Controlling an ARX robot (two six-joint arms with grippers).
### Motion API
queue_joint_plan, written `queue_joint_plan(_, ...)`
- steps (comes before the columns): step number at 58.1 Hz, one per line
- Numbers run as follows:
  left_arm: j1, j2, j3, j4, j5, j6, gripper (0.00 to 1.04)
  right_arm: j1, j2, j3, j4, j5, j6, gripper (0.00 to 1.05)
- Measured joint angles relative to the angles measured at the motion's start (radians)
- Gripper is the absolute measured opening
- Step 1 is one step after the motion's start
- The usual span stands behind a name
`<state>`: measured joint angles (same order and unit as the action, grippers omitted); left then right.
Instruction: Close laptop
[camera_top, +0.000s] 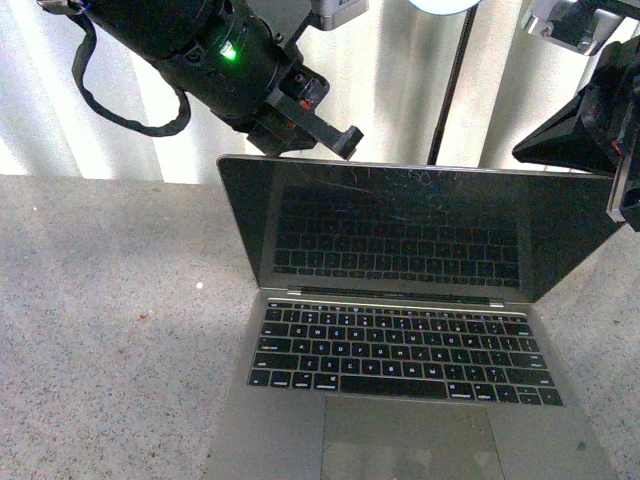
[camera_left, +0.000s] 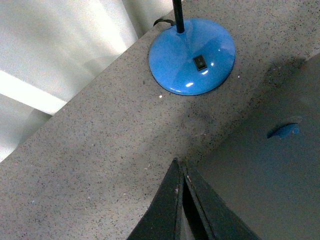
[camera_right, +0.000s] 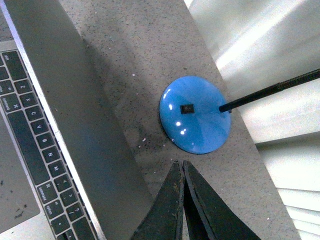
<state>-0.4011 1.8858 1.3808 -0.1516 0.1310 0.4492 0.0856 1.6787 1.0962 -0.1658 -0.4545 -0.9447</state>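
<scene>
Clenched empty like the right claw (camera_right: 182, 172), the left claw (camera_top: 345, 142) at the laptop (camera_top: 400, 230) lid's top edge, upper centre, should push down slowly, evenly.

The laptop (camera_top: 400, 340) is showing matt grey metal and a glossy screen (camera_top: 400, 225); the tabletop (camera_top: 100, 350) is looking speckled, stone-like.

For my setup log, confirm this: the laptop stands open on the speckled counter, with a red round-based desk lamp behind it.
Wrong colour: the desk lamp is blue, per the right wrist view. The laptop does stand open on the speckled counter.
</scene>
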Motion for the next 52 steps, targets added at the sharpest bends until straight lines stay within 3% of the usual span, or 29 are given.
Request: queue_joint_plan(52,-0.013,-0.026,-0.089,-0.014,0.045,0.012,0.04,0.022,-0.009,-0.039,-0.101,-0.016,-0.102,0.03)
